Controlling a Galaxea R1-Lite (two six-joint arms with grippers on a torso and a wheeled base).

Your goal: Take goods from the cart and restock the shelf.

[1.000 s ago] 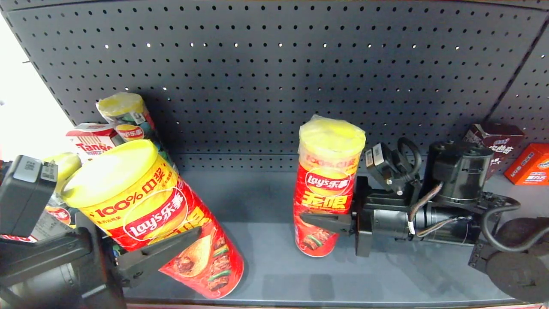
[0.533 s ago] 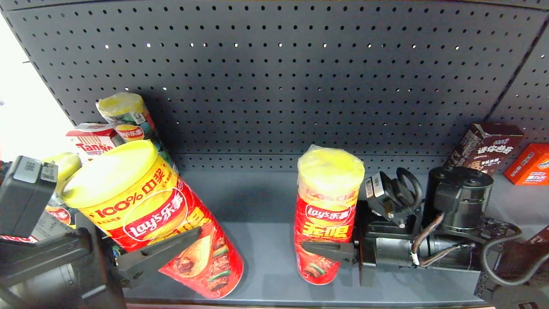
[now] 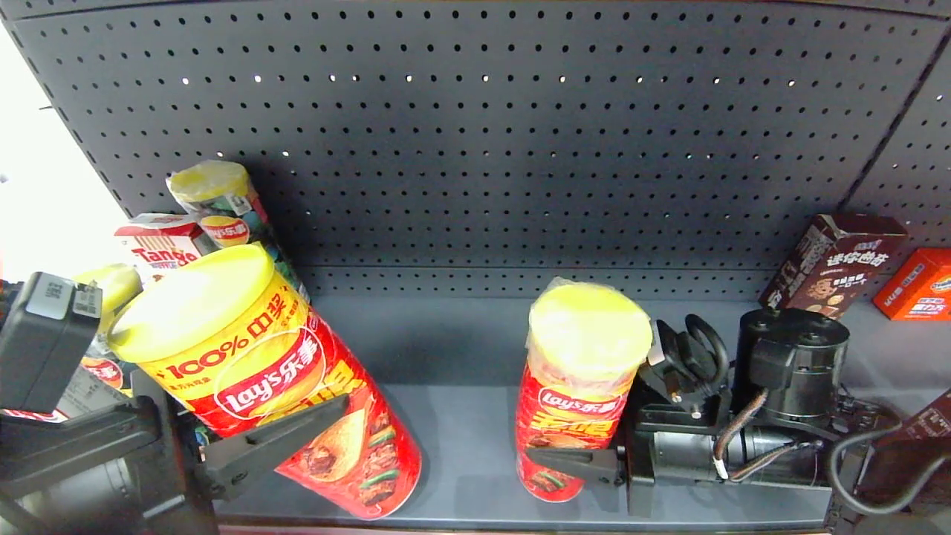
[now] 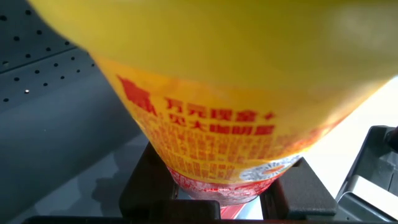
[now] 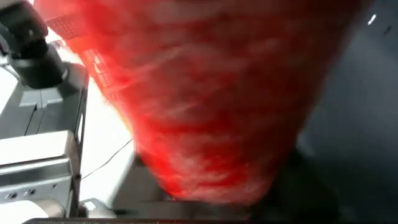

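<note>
**Right can comes to the front edge**

Since a second ago the right arm has pulled back toward the robot. The tall round red and yellow chip can (image 3: 579, 386) in its gripper has come from mid-shelf to near the front edge of the grey metal shelf (image 3: 461, 357). The can stands straight up, with clear wrap over its yellow lid. The right arm lies low and flat, coming in from the right side. The right gripper (image 3: 559, 455) points sideways and is opening around the low part of the can, with one black finger (image 3: 572, 462) in front of it. I cannot tell if the can's bottom touches the shelf.

The left arm has not moved. It comes up from the low left corner. The left gripper (image 3: 312, 425) squeezes a second red and yellow chip can (image 3: 252, 357) around its middle. This can leans, with its yellow lid tipped to the left and its bottom by the front edge.

At the back left, a small yellow-lidded can (image 3: 219, 200) leans by a white and red box (image 3: 160, 245). At the far right stand a brown box (image 3: 832, 264) and an orange box (image 3: 917, 286), in front of the dark pegboard wall (image 3: 475, 148).
</note>
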